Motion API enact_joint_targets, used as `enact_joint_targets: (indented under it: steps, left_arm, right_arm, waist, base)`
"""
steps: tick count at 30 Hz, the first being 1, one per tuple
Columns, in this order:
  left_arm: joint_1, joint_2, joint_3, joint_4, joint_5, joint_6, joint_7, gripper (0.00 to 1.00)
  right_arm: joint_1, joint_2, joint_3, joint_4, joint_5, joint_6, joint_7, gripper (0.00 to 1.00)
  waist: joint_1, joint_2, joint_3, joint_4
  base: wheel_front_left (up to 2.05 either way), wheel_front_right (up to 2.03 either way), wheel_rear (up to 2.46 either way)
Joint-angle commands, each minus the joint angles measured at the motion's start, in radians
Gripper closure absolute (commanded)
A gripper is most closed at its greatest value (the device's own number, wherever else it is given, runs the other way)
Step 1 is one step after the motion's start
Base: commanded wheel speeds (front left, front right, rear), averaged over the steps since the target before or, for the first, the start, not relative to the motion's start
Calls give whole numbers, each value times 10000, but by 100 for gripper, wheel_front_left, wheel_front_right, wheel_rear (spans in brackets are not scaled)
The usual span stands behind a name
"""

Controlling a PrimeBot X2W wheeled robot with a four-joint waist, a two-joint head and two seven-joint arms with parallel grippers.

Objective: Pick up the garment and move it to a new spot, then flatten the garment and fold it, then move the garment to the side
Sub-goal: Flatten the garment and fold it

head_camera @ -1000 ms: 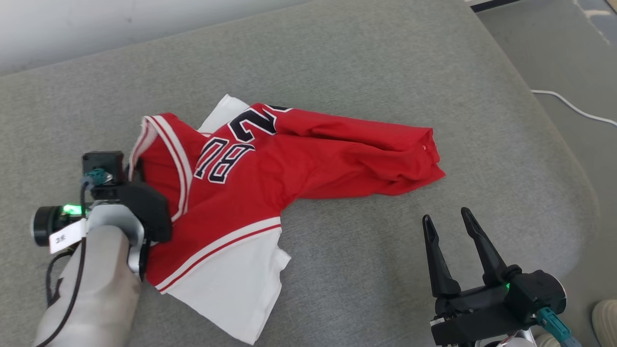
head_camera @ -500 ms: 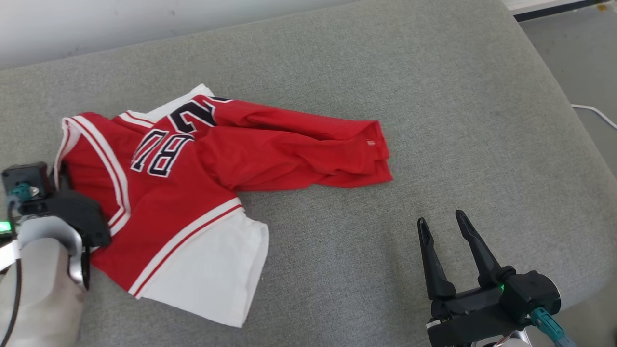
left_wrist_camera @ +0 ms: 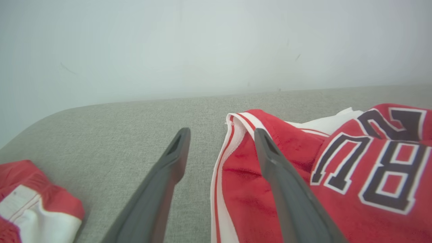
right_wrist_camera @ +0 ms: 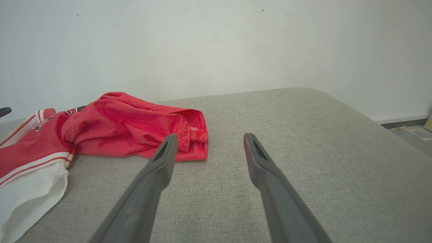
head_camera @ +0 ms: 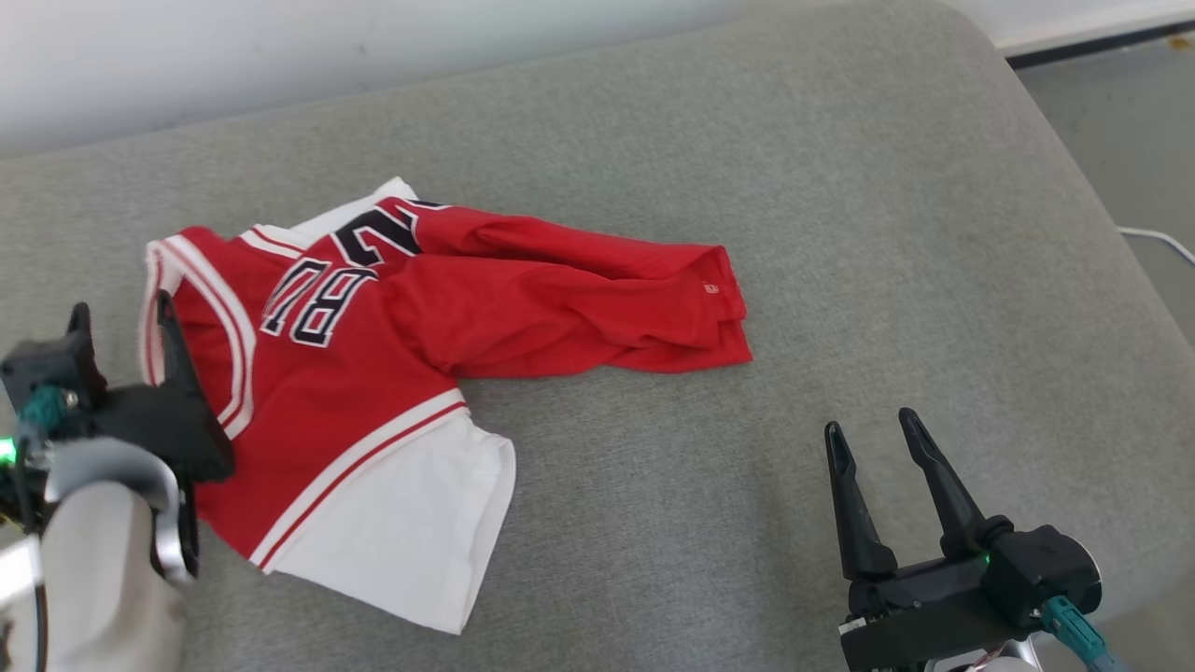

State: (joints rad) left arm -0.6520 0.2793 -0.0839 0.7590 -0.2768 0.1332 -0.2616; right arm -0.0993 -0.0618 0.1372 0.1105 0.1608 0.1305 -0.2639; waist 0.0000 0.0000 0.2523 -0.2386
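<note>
A red jersey, the garment (head_camera: 373, 364), lies crumpled on the grey cushion (head_camera: 747, 187), with white sleeves, white-striped trim and dark numerals. My left gripper (head_camera: 121, 308) is open at its left end. In the left wrist view the garment (left_wrist_camera: 303, 141) has its striped edge between the spread fingers of the left gripper (left_wrist_camera: 221, 133); one finger rests over the red cloth without clamping it. My right gripper (head_camera: 869, 425) stands open over bare cushion, right of and nearer than the garment. In the right wrist view the right gripper (right_wrist_camera: 210, 136) points just past the garment's (right_wrist_camera: 128, 128) red end.
A white wall runs behind the cushion. The cushion's rounded right edge drops to grey floor, where a white cable (head_camera: 1158, 238) lies. Another red and white cloth (left_wrist_camera: 30, 199) lies left of my left gripper.
My left gripper has opened and let go of the garment's striped edge. The head camera has shifted, so the background slid right. The right gripper stays open.
</note>
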Motion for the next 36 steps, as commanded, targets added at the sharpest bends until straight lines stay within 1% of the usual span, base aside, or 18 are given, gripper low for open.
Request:
enact_joint_targets:
  steps: [1, 2, 3, 6, 8, 10, 14, 17, 21, 25, 30, 36]
  left_arm:
    - [557, -84, 117, -581, 1, -11, -41, 0]
    - [557, -84, 117, -581, 1, -11, -41, 0]
    - [899, -167, 261, -1033, -51, -40, -31, 0]
    - [1956, -454, 620, -2628, 18, -89, -24, 0]
    - [2731, -685, 833, -3639, 87, -212, -25, 0]
    - [3517, -1011, 1186, -4659, 65, -294, -23, 0]
    - [4905, -1618, 1596, -6302, 247, -700, -24, 0]
    - [5840, -1944, 1811, -7102, 395, -1021, -24, 0]
    - [6817, -2167, 1804, -7687, 668, -1363, -24, 0]
    - [7537, -2253, 1615, -7790, 948, -1603, -25, 0]
    - [7965, -2280, 1508, -7764, 1141, -1662, -25, 0]
    - [7993, -2290, 1497, -7609, 1194, -1721, -25, 0]
  right_arm:
    - [115, -10, -3, -13, -25, 6, -5, 0]
    - [115, -10, -3, -13, -25, 6, -5, 0]
    - [137, -9, 11, 5, -15, 6, -5, 0]
    - [207, -20, 2, 58, 10, 6, -5, 0]
    - [247, -17, -53, 111, 13, 6, -5, 0]
    - [336, -14, -143, 170, 17, 6, -4, 0]
    - [482, -56, -308, 267, 48, 6, -4, 0]
    - [651, -109, -373, 389, 40, 6, -4, 0]
    - [859, -274, -419, 613, 10, 6, -5, 0]
    - [1100, -456, -382, 858, 30, 6, -4, 0]
    - [1229, -563, -417, 1051, 17, 6, -5, 0]
    - [1123, -586, -348, 1255, 22, 6, -4, 0]
  waist:
    - [0, 0, -262, 292]
    - [0, 0, -262, 292]
    - [0, 0, -345, 364]
    - [0, 0, -587, 600]
    - [0, 0, -769, 732]
    - [0, 0, -950, 879]
    - [0, 0, -1300, 1184]
    - [0, 0, -1571, 1400]
    - [0, 0, -1955, 1739]
    - [0, 0, -2318, 2102]
    - [0, 0, -2599, 2406]
    - [0, 0, -2721, 2521]
  base:
    - [0, 0, 0]
    - [0, 0, 0]
    - [0, 0, 0]
    - [0, 0, 0]
    - [0, 0, 0]
    - [0, 0, 0]
    - [0, 0, 0]
    - [0, 0, 0]
    - [0, 0, 0]
    - [0, 0, 0]
    - [0, 0, 0]
    - [0, 0, 0]
